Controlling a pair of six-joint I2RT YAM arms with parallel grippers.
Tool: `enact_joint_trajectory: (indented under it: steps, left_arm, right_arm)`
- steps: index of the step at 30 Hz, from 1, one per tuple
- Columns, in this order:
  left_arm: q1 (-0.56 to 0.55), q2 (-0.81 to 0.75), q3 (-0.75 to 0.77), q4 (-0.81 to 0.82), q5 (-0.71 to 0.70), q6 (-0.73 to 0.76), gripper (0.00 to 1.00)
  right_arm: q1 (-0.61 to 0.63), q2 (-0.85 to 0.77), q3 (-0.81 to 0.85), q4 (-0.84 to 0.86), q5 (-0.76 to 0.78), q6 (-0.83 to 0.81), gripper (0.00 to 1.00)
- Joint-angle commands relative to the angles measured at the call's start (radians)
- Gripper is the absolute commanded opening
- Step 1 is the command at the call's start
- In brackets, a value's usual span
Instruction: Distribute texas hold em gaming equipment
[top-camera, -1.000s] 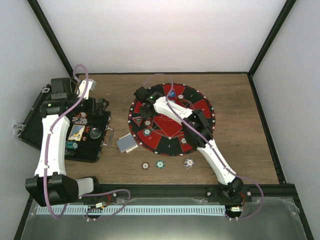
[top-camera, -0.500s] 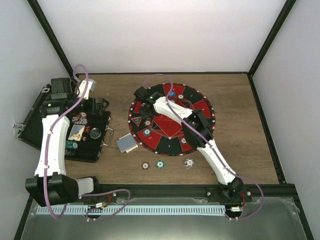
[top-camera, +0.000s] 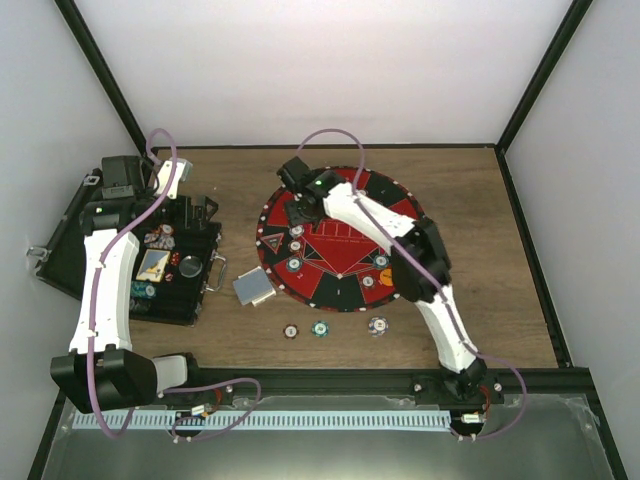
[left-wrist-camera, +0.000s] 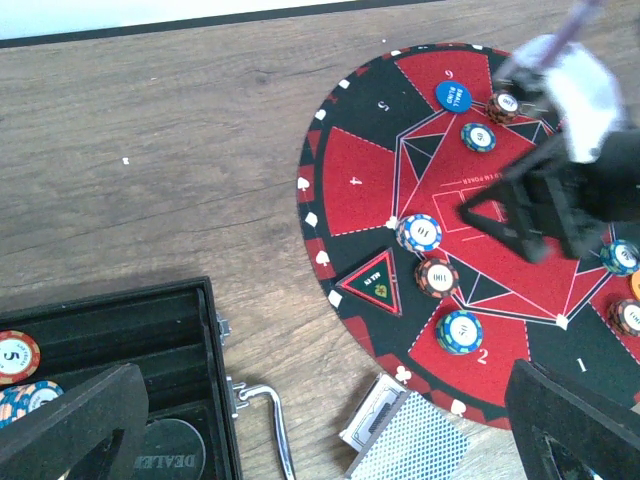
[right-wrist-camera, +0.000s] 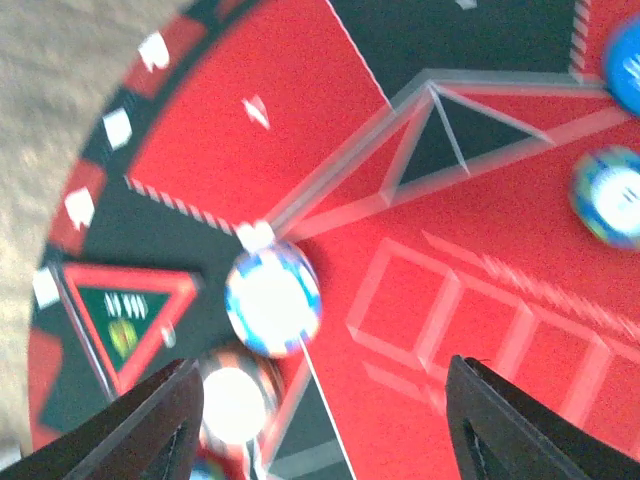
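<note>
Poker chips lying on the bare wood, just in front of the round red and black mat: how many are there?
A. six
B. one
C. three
C: the top view shows three poker chips in a row on the wooden table, just off the near edge of the mat.

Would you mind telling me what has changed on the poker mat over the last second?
The right gripper opened and lifted toward the far side of the round mat, leaving a blue-and-white chip lying free on the felt below its jaws. The left gripper stayed open over the black case. The card deck and the three chips on the wood did not move.
</note>
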Motion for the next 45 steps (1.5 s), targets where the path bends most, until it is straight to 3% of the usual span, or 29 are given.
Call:
enact_joint_trajectory:
  steps: [1, 8, 13, 18, 22, 29, 45]
  left_arm:
    - [0.006, -0.011, 0.005, 0.011, 0.022, 0.0, 1.0]
    - [0.005, -0.009, -0.005, 0.032, 0.043, -0.005, 1.0]
    - [0.006, -0.011, -0.013, 0.041, 0.05, -0.007, 1.0]
    - [0.005, -0.007, -0.014, 0.042, 0.051, -0.007, 1.0]
    - [0.005, -0.008, -0.015, 0.042, 0.049, -0.01, 1.0]
    - [0.005, -0.01, -0.017, 0.039, 0.04, -0.007, 1.0]
    - [0.004, -0.01, -0.013, 0.039, 0.035, -0.006, 1.0]
  right_arm:
    - [0.014, -0.298, -0.298, 0.027, 0.03, 0.054, 0.69]
    - [0.088, -0.723, -0.863, 0.029, 0.053, 0.226, 0.79]
    - [0.128, -0.93, -1.123, -0.012, 0.024, 0.368, 0.83]
    - [0.152, -1.032, -1.286, 0.001, -0.04, 0.441, 0.83]
    - [0.169, -1.042, -1.355, 0.026, -0.064, 0.463, 0.8]
    - [0.185, -1.017, -1.381, 0.055, -0.07, 0.473, 0.65]
    - [0.227, -0.963, -1.391, 0.04, -0.06, 0.512, 0.61]
